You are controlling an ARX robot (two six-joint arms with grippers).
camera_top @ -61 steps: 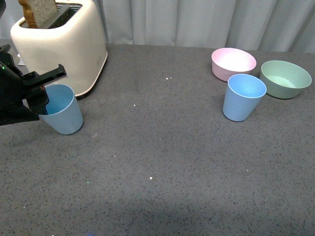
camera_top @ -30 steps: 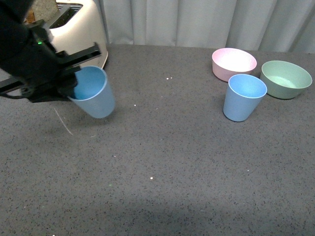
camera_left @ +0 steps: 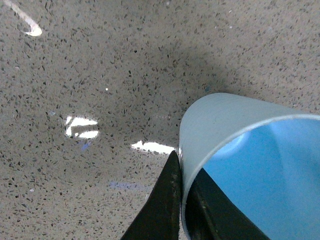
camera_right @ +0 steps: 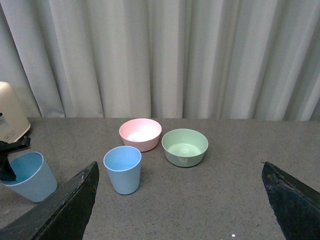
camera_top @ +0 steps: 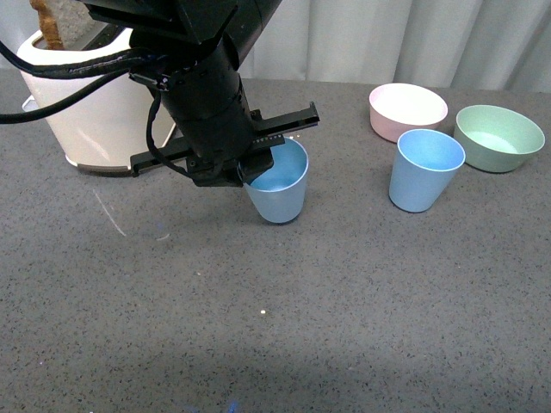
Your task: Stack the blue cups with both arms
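Left pincer [camera_top: 254, 165] first: clamps the rim wall of the held blue cup [camera_top: 280, 196], one black finger [camera_left: 167, 205] outside and the other inside the mouth. Holds that cup mouth up near the middle of the grey speckled surface [camera_top: 344, 301], below and in front of the black left arm [camera_top: 202, 77]. Cannot tell whether the base touches the surface or hangs just above it. Throws a dark shadow beside the cup in the left wrist view.

Right pincer [camera_right: 179, 172] next: gapes wide, grips nothing, and hangs above the surface with the free cup and both bowls ahead of it.

Second blue cup [camera_top: 424, 169]: upright and free, well apart from the held one, to its right. Just behind it, pink bowl [camera_top: 407, 110]; just to the right of that, green bowl [camera_top: 499, 136]; both mouth up and close together, contact not clear.

At far left, cream toaster [camera_top: 95, 112] with a bread slice [camera_top: 47, 26] standing in a slot. Behind everything, pale curtain [camera_top: 387, 39].
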